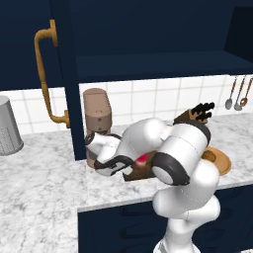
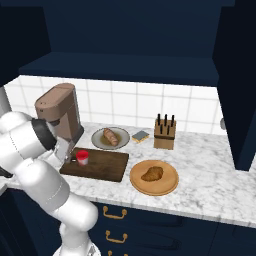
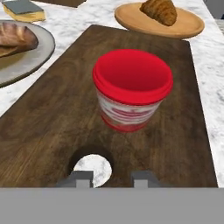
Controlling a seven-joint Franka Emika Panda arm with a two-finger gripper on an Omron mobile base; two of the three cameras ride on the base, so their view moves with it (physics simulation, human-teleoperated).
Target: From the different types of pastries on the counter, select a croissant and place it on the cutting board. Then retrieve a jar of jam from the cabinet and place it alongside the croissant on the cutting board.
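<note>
Right base view, sweeping left to right: the white arm folds low over the near edge of the counter, its hand down at the left end of the cutting board. Behind it stands the brown coffee machine. And there's the jar of jam, upright on the board's left part with its red lid up. Further right and farther back, a grey plate carries the longer brown roll, then a small yellow sponge, then the knife block against the tiles. Nearer, just right of the board, the round wooden plate holds the croissant, so the croissant sits off the board.

Hand view now: the gripper sits just behind the jar, fingertips low over the board's round hole. The jar stands in front of the tips, not between them. Nothing is pinched; the jaws look slightly parted, but how far I cannot tell.

Left base view: the cabinet door hangs open on the left with its curved brass handle.
</note>
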